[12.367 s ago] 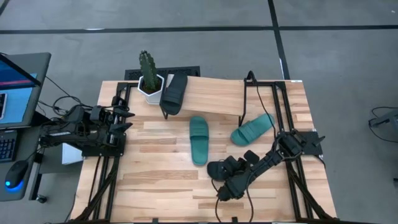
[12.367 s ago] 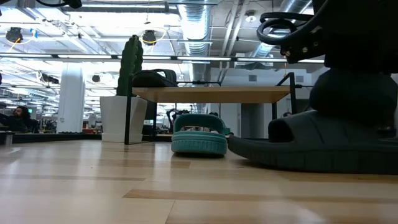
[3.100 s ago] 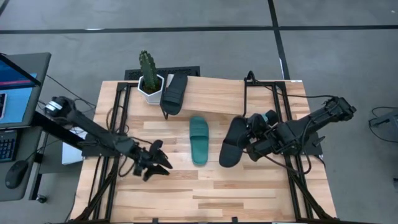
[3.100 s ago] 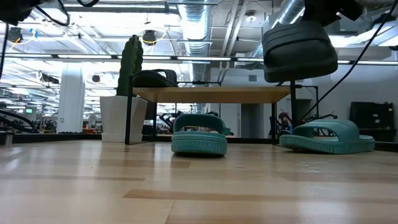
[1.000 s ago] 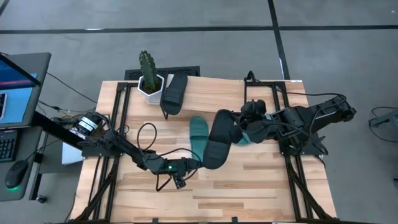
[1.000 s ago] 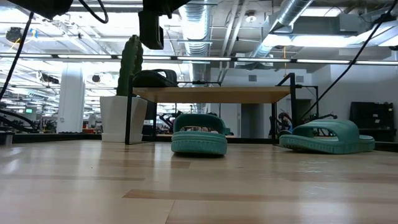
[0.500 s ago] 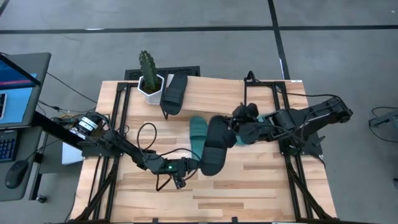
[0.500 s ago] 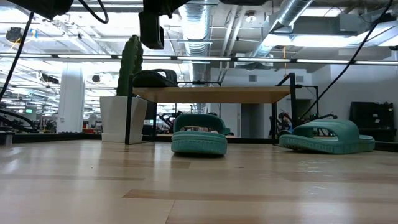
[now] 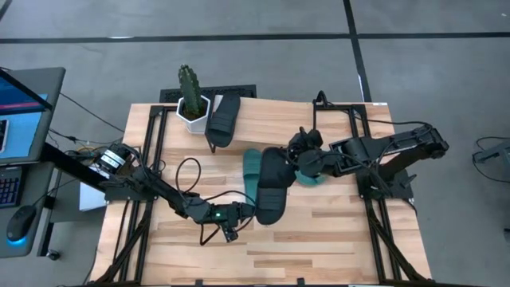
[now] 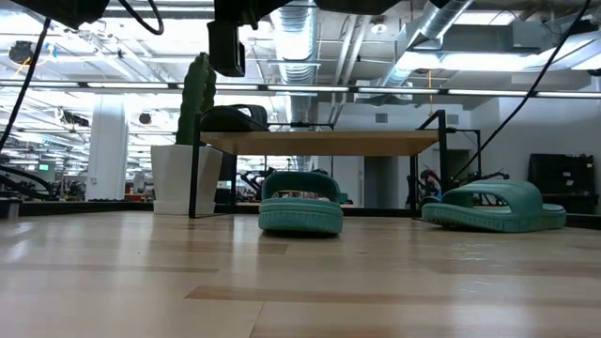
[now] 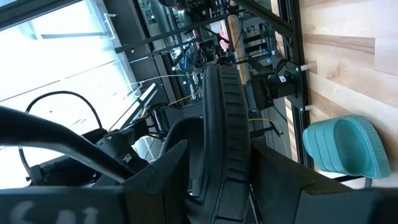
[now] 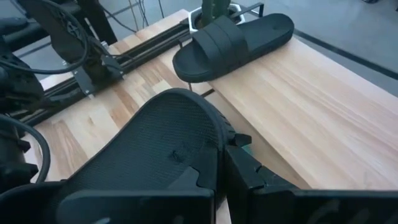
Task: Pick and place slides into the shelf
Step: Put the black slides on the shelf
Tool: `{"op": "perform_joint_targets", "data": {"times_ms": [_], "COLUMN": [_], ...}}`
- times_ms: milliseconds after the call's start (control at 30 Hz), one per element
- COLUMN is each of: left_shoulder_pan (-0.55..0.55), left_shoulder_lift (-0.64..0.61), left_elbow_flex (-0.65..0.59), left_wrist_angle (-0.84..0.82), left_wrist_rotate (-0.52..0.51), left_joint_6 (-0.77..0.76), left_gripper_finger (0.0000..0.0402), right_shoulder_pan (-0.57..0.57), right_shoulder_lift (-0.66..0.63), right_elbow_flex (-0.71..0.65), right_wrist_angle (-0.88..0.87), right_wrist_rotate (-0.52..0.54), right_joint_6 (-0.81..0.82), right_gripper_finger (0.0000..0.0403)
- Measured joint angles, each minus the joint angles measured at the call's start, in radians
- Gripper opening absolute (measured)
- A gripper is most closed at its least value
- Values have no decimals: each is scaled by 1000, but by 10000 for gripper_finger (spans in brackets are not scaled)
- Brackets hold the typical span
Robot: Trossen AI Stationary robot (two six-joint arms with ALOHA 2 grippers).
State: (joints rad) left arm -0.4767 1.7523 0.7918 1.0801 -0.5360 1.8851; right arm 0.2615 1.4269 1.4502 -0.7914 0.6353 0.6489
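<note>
My right gripper [image 9: 293, 162] is shut on a black slide [image 9: 269, 191] held above the table's middle. My left gripper [image 9: 244, 211] is open at that slide's near end. In the left wrist view the slide [image 11: 227, 118] shows edge-on between my two fingers; whether they touch it I cannot tell. A second black slide [image 9: 223, 118] lies on the left end of the tilted shelf [image 9: 279, 123]. One teal slide [image 9: 252, 162] lies flat on the table, partly under the held slide. The other teal slide [image 10: 493, 207] lies under my right arm. My right gripper pinches the black slide by its far end's rim [image 12: 219, 140] between the two fingers. The fingers come slanting from the table's right and lie along the slide. The slide is lifted clear and reaches away from the fingers toward the table's near-left.
A cactus in a white pot [image 9: 190, 102] stands at the shelf's left end, beside the black slide there. The right part of the shelf board [image 12: 311, 99] is bare. Black frame rails [image 9: 139, 159] run along both table sides. A laptop [image 9: 20, 112] sits off the left edge.
My right gripper has moved up and toward the table's far side, carrying the lifted black slide with it. The slide's near end now lies closer to my left gripper.
</note>
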Motion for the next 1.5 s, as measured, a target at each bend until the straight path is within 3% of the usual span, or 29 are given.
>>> {"op": "perform_joint_targets", "data": {"times_ms": [100, 267, 400, 567, 1033, 1267, 1500], "left_shoulder_pan": [0, 0, 0, 0, 2, 1, 24], "left_shoulder_lift": [0, 0, 0, 0, 1, 1, -26], "left_elbow_flex": [0, 0, 0, 0, -1, -1, -34], "left_wrist_angle": [0, -7, -25, -39, -45, -44, -46], "left_wrist_rotate": [-3, -22, -23, -49, -128, -151, -161], "left_joint_6": [-21, -172, -275, -299, -279, -213, -166], "left_gripper_finger": [117, 37, 37, 37, 37, 36, 36], "right_shoulder_pan": [0, 0, 0, -1, -5, -6, 22], "right_shoulder_lift": [0, 0, 0, 0, 0, 0, -29], "right_elbow_flex": [0, 0, 0, 0, 1, 1, 0], "right_wrist_angle": [10, 9, 8, 10, -133, -360, -714], "right_wrist_rotate": [-3, -4, -7, -3, 29, 161, 296], "right_joint_6": [-5, -6, -6, -2, 28, 153, 468], "right_gripper_finger": [0, 0, 0, 23, 181, 217, 217]}}
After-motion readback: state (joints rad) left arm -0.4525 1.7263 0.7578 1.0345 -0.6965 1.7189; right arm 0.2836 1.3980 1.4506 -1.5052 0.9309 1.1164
